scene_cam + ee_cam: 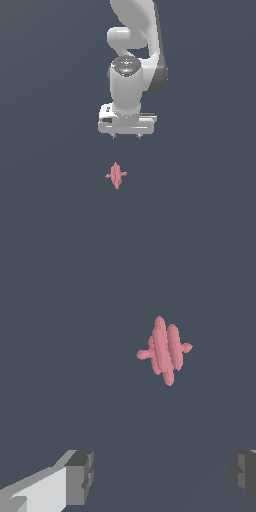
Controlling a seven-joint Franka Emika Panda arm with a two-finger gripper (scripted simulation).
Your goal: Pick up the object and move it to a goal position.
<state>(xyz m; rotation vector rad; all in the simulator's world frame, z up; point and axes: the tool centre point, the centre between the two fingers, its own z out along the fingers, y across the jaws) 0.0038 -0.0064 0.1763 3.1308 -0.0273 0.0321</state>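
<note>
Object (116, 175) lies alone on the bench (45, 200), clear of the end effector (127, 135), which hangs above with fingers (80, 476) spread wide and empty. Risk now: it sits off-centre from the gap in the wrist view, so a straight drop could clip a lobe and knock it aside.

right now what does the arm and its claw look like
The arm is glossy white with rounded, bulbous segments and dark grey joint sections. A dark round cap with small red and green marks sits on the wrist. The claw is a wide white bar carrying short, grey, blocky, ridged fingers. No cables show.
</note>
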